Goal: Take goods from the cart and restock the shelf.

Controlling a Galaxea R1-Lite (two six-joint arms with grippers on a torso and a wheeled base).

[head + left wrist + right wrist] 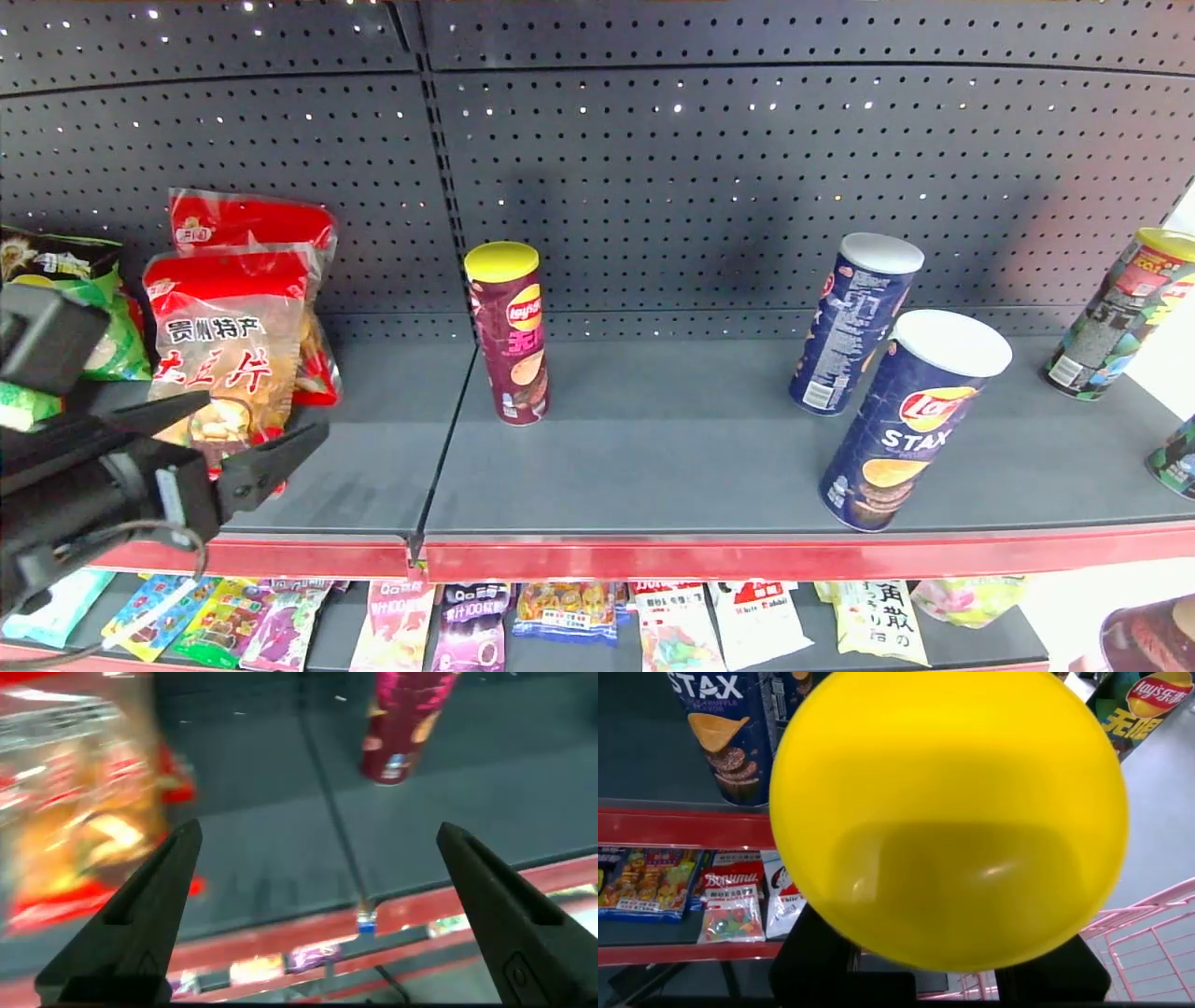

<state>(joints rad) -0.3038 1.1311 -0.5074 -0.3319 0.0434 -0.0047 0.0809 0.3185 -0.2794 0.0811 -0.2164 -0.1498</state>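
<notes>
Currently the step looks like placing a can on the grey metal shelf deck (672, 448). Its widest bare gap lies between the maroon tube can with a yellow lid (509, 331) and the two dark blue tube cans with white lids (910, 420), which stand at its 3 o'clock. A green-and-black can (1116, 313) leans at the far 3 o'clock end, and red plastic snack bags (229, 345) stand at 9 o'clock.

The task's thing, a can with a round yellow lid (948, 812), sits in the right gripper (934, 975). The black fingers appear clamped on its body below the lid, off the shelf's front edge, with the pink wire cart (1158, 924) beside it.

The left gripper (264, 415) hangs with its jaws spread wide and empty at 8 o'clock in the head view, just in front of the snack bags.

To do it well, the robot should likely:
- carry the can in over the red lip;
- keep it upright;
- aim for the gap, well clear of the front blue can;
- let go only once the base sits flat.
</notes>
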